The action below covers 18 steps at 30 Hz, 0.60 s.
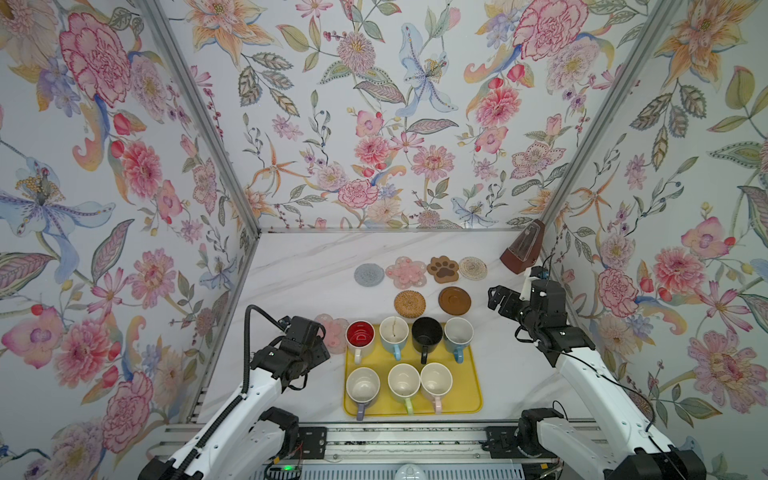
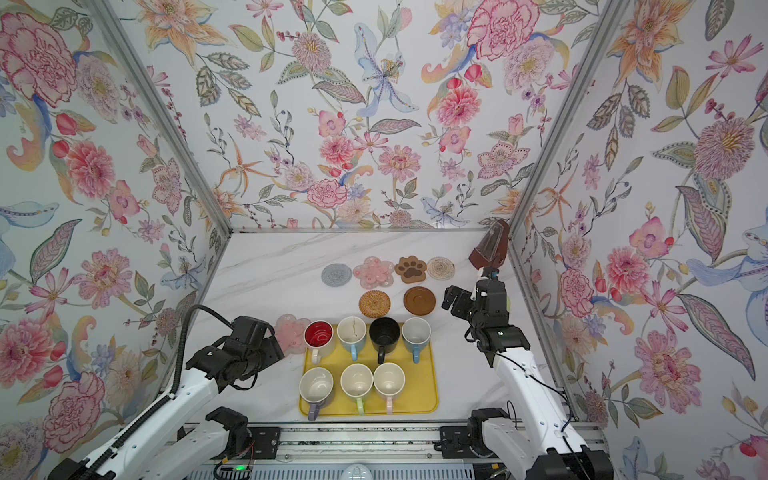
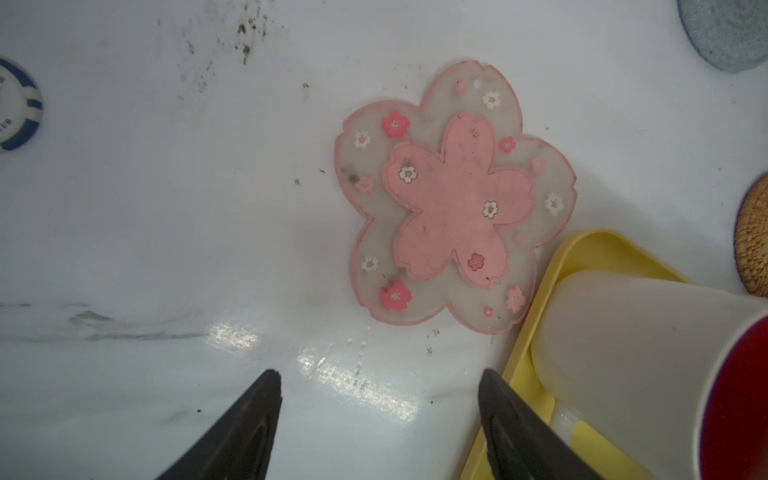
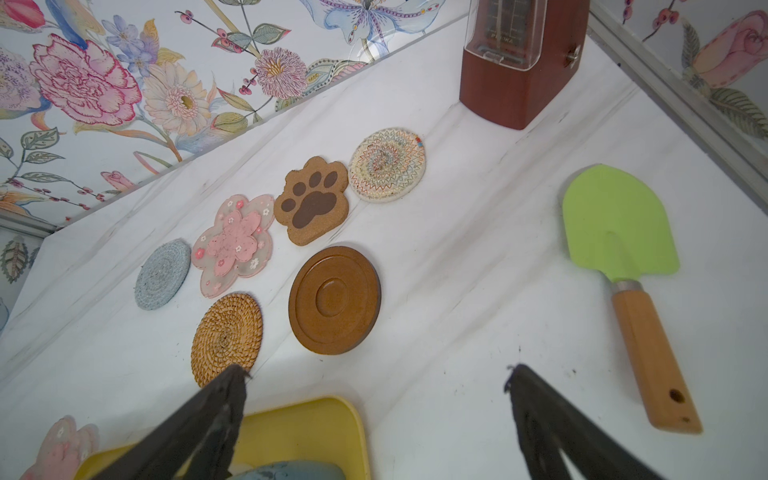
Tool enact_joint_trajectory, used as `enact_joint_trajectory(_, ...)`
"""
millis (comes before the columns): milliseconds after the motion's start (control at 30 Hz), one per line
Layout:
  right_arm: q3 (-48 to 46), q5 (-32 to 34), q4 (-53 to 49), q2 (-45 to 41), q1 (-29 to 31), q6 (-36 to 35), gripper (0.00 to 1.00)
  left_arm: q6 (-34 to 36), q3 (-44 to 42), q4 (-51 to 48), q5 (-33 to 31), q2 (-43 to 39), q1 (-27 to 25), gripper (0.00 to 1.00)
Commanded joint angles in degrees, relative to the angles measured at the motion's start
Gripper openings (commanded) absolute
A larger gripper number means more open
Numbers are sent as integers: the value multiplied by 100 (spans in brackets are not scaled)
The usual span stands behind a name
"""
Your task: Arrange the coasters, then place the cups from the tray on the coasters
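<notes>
The left gripper (image 3: 380,374) has its fingers apart with nothing between them, over bare table (image 3: 166,208) just short of the pink flower coaster (image 3: 453,199). That coaster lies flat, one petal just beside the corner of the tray (image 3: 602,245), perhaps touching it. Being thin and flat on a glossy top, it gives the fingers little edge to catch, so they may well skid over it or push it under the rim. A finger going in on the tray side could knock the white mug (image 3: 644,353) or shift the tray with all seven mugs on it. The right gripper (image 4: 376,370) hangs wide and empty near the six other coasters (image 1: 409,303), laid out in two rows behind the tray.
</notes>
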Motion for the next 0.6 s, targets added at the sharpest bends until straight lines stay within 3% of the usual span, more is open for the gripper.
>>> enact_joint_trajectory(0, 20, -25, 114, -2, -16, 67, 99, -171, -155, -107, 36, -76, -113, 77)
enact_joint_trajectory(567, -8, -94, 176, 6, 1, 181, 99, 165, -249, 270, 90, 569, -284, 69)
